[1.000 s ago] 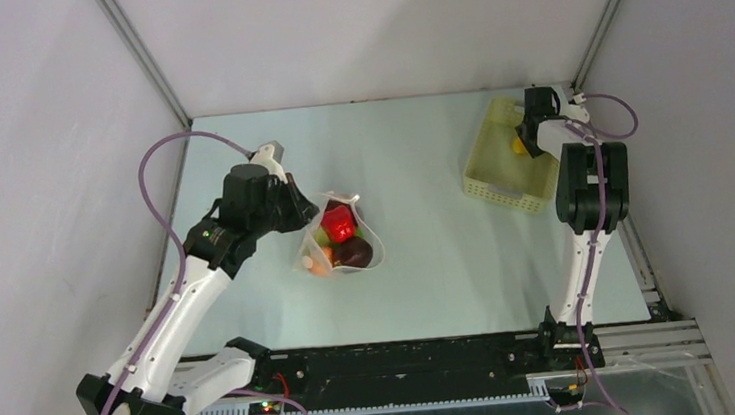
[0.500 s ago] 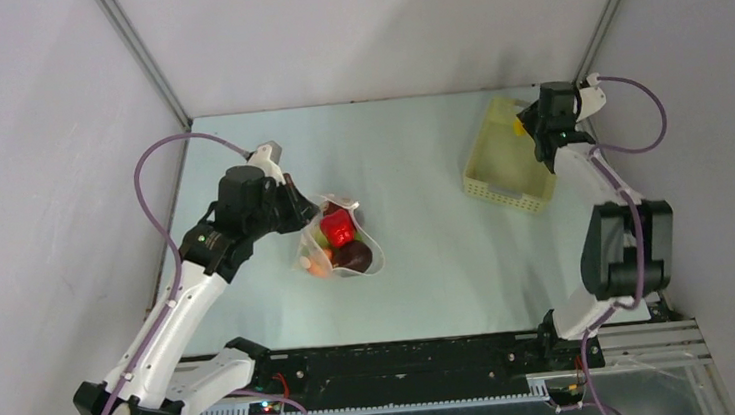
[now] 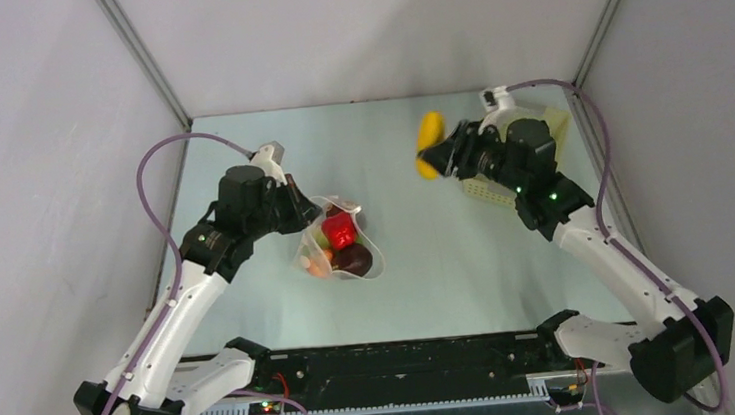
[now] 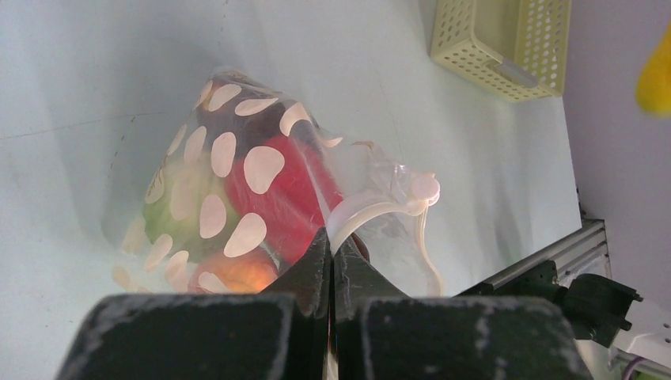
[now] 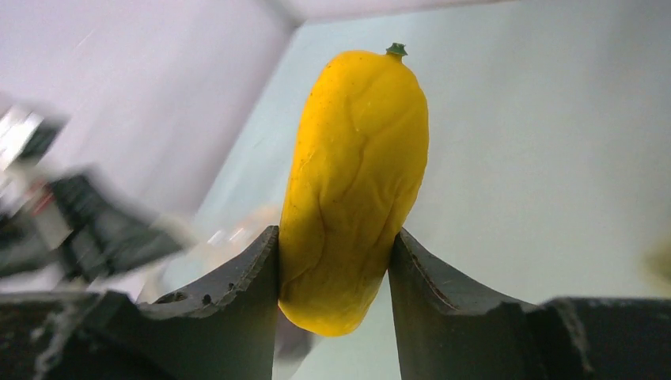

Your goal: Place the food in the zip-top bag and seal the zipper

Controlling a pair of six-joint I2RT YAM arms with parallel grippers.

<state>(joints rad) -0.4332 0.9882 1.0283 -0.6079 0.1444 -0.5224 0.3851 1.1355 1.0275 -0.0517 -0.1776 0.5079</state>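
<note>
Swung away from the basket since a second ago, the right gripper now hangs over the back of the table. It is clamped on one yellow fruit, held in the air well apart from the bag. One pale yellow basket sits at the far right, partly behind that arm. One zip-top bag lies left of centre, in much the same place, its zipper strip curled and the mouth gaping. Five pieces show inside: one red piece, two dark maroon pieces, one green piece and one orange piece. The left gripper, jaws pressed together, pinches the bag's mouth edge as before.
</note>
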